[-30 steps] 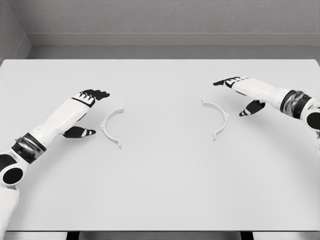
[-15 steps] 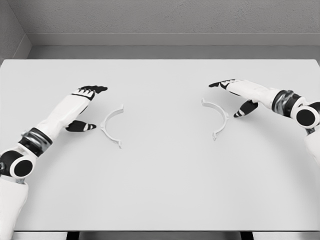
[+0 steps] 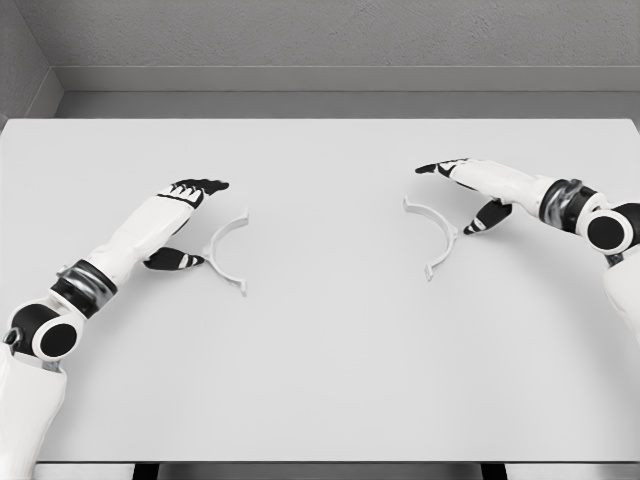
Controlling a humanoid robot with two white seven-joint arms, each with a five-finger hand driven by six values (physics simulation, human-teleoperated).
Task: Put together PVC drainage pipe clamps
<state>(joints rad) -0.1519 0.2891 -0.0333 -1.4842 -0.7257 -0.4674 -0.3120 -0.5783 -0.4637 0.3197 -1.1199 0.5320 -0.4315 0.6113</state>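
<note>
I see the white desk (image 3: pixel 320 380) bare along its near edge. Toward the middle, left of centre, lies the left clamp half (image 3: pixel 224 251), flat, its arc bulging left. My left robot hand (image 3: pixel 186 222) sits just beside that bulge, fingers spread wide around it, thumb low, holding nothing. Right of centre lies the right clamp half (image 3: pixel 434 235), arc bulging right, well apart from the first. My right robot hand (image 3: pixel 468 192) hovers just beside it, fingers also spread wide, empty.
</note>
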